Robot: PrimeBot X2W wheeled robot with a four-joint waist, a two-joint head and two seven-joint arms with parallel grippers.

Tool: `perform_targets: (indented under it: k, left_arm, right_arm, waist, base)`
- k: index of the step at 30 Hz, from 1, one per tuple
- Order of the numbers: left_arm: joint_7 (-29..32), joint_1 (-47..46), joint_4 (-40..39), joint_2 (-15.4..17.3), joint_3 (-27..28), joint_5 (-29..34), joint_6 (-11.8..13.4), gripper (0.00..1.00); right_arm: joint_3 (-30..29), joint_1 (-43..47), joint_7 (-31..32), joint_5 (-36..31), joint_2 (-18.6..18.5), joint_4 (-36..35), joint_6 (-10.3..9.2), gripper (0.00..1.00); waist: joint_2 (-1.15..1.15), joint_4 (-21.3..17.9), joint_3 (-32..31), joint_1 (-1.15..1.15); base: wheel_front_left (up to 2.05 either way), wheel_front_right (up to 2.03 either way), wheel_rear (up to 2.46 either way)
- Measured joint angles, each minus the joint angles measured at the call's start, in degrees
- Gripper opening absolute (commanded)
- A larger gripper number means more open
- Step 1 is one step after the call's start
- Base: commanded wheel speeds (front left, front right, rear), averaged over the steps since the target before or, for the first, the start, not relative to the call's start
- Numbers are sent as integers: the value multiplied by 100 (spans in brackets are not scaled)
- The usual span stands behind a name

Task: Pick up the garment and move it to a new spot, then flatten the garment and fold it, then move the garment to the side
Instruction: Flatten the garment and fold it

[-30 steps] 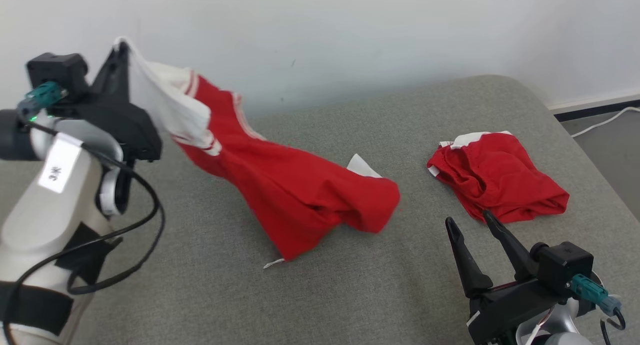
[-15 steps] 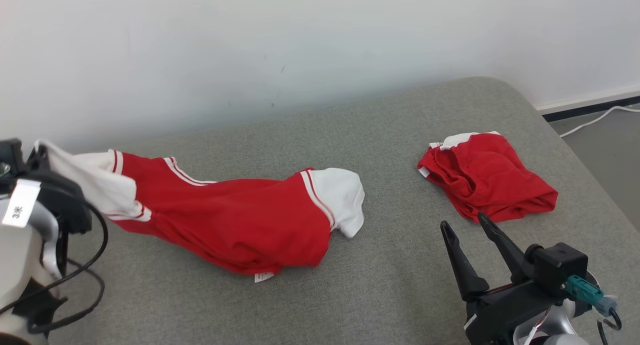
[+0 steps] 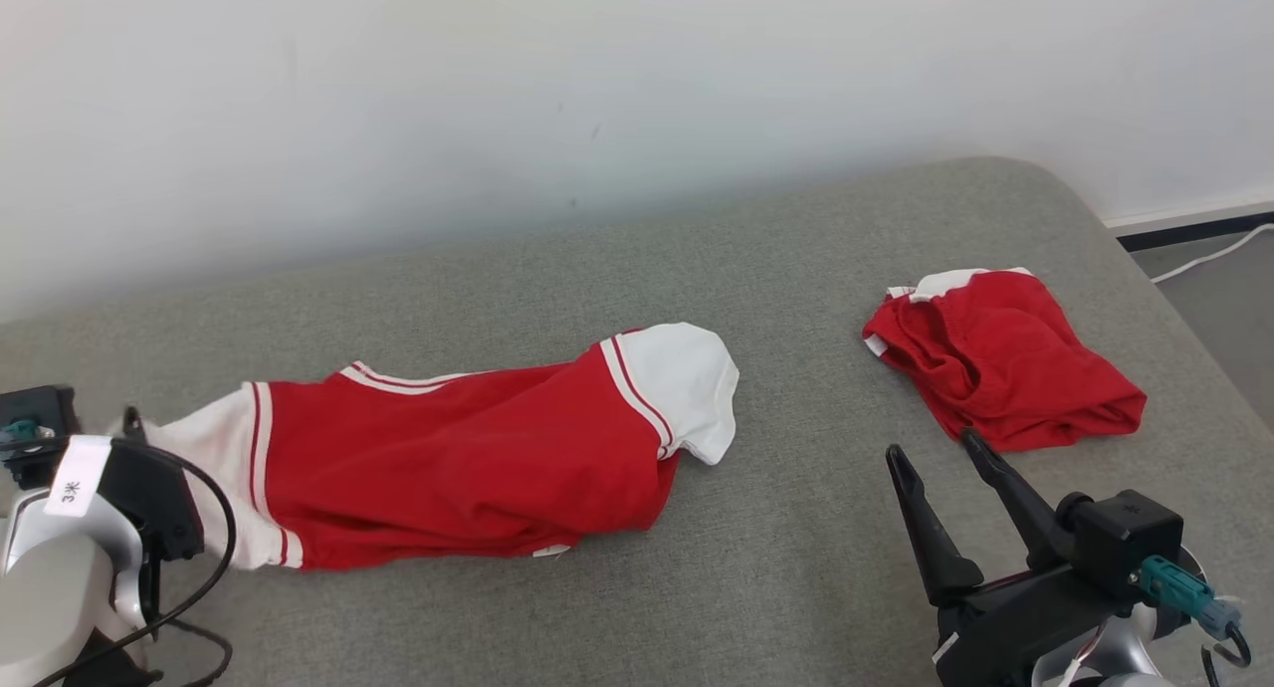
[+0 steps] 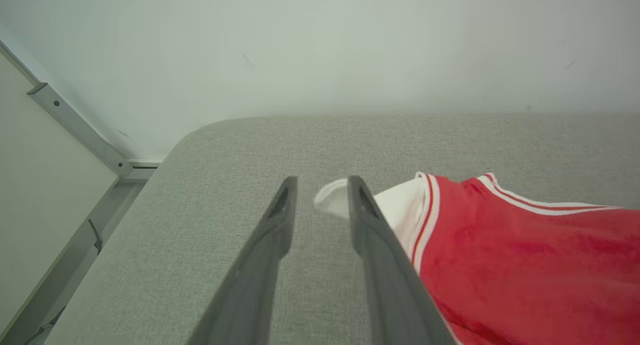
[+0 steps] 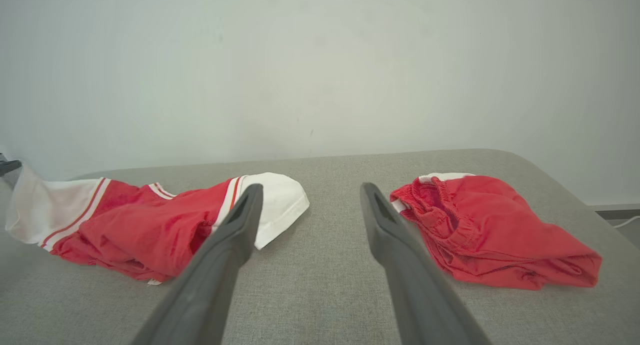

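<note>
- Now, the grey cushion [image 3: 796, 269] has much free room in front of the garment and behind it, so I think you can flatten it where it lies.
- The red and white jersey [image 3: 458, 458] lies on the left part of the cushion. It is stretched long from left to right but bunched, with folds along its near edge. In my judgement it is already laid down, and flattening is the step in hand.
- The red shorts [image 3: 1005, 358] lie crumpled on the right, well apart. Keep the jersey away from them when you spread it.
- Your right gripper [image 3: 928, 443] hovers over the cushion near the shorts, fingers wide apart and empty. Bring it to the white sleeve [image 3: 682, 388] at the jersey's right end.
- Your left gripper [image 4: 322, 180] is low at the left end, fingers parted and clamping nothing.
- The tip of the second white sleeve [image 4: 332, 201] shows between its fingertips, close to one finger. I cannot tell if it touches.
- Take one end with each gripper and pull gently apart, staying low, so the folds go out without dragging the whole cloth.
</note>
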Motion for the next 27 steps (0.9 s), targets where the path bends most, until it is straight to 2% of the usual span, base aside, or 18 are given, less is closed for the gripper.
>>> perform_targets:
  k: [9, 13, 16, 23, 27]
  left_arm:
    - [-65, 28, 136, -29, 167, 74, 4, 100]
    - [-57, 25, 5, -170, -5, 116, 4, 100]
    - [180, -2, -64, -404, -105, 131, -10, 100]
    - [814, -113, -263, -1098, -241, -9, -489, 100]
    - [1177, -372, -420, -1347, -393, -13, -665, 100]
  right_arm:
    - [1, -4, 41, 0, 8, 3, -8, 100]
    - [11, -7, 43, 1, 13, 22, -9, 100]
    - [12, -9, 44, 1, 14, 33, -9, 100]
    - [104, -27, 53, 2, 56, 55, -7, 100]
    - [144, -34, 93, 2, 86, 64, -5, 100]
  waist:
    - [0, 104, 6, 0]
    - [0, 140, -4, 0]
    - [0, 145, -14, 0]
    - [0, 52, -5, 0]
    - [0, -66, 18, 0]
  base:
    - [0, 0, 0]
    - [0, 0, 0]
    - [0, 0, 0]
    - [0, 0, 0]
    - [0, 0, 0]
